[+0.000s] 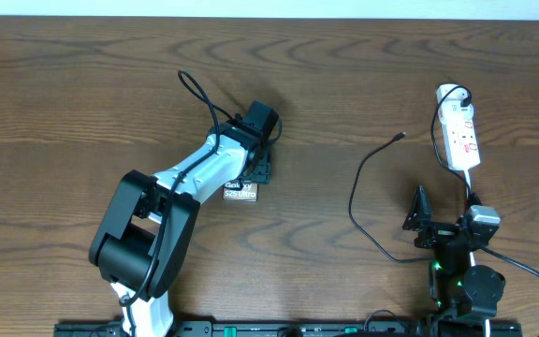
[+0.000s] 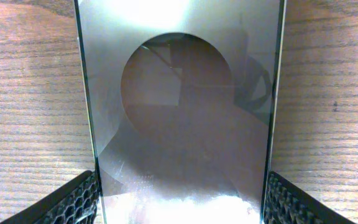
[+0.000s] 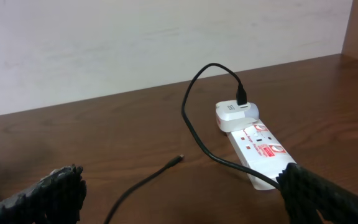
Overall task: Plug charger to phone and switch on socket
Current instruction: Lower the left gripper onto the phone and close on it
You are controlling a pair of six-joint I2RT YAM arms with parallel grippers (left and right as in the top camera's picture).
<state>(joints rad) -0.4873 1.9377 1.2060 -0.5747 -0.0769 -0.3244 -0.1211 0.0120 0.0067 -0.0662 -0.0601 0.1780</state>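
Note:
The phone (image 1: 240, 191), a shiny grey slab with white "Galaxy" lettering, lies on the wooden table under my left gripper (image 1: 259, 171). In the left wrist view the phone (image 2: 182, 106) fills the space between my left gripper's (image 2: 179, 205) fingers, which press on its two long edges. The charger's black cable (image 1: 355, 192) loops across the table, and its connector tip (image 1: 400, 137) lies free. Its white plug (image 3: 232, 114) sits in the far end of the socket (image 1: 460, 136). My right gripper (image 3: 182, 202) is open and empty, just short of the socket (image 3: 260, 149) and the tip (image 3: 180, 158).
The socket's thick white cord (image 1: 473, 183) runs from the strip toward the right arm's base (image 1: 466, 281). A pale wall (image 3: 135, 43) rises behind the table's far edge.

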